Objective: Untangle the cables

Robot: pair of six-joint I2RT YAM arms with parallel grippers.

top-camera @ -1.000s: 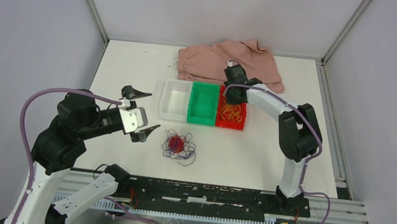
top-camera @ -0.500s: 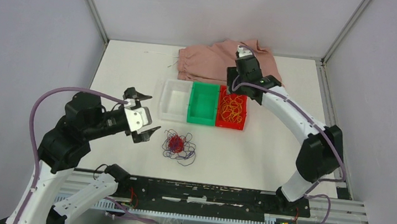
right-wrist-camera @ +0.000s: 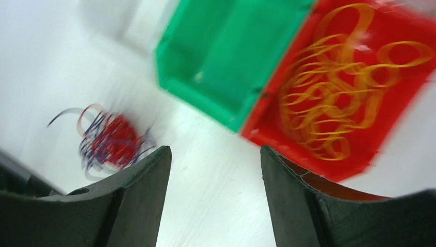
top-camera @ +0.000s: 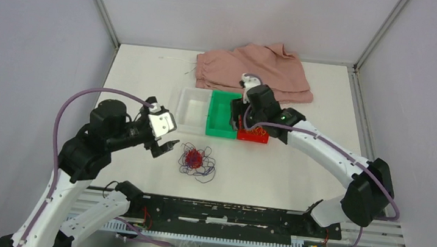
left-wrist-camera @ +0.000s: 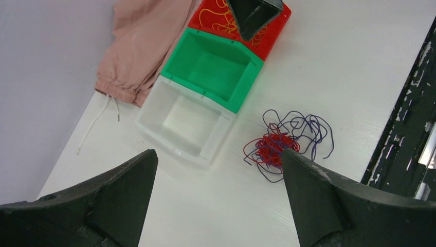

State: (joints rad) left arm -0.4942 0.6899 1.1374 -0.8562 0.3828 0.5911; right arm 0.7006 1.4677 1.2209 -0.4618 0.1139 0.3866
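L end effector (left-wrist-camera: 218,154), R end effector (right-wrist-camera: 215,152) released, empty; red+purple cable tangle (left-wrist-camera: 280,146) untouched.

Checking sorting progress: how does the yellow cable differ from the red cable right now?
The yellow cable lies alone in the red bin; the red cable lies on the table. The yellow cable spreads in loose loops; the red cable is a tight ball, wound up with the purple-blue cable. Both are thin cords lying free.
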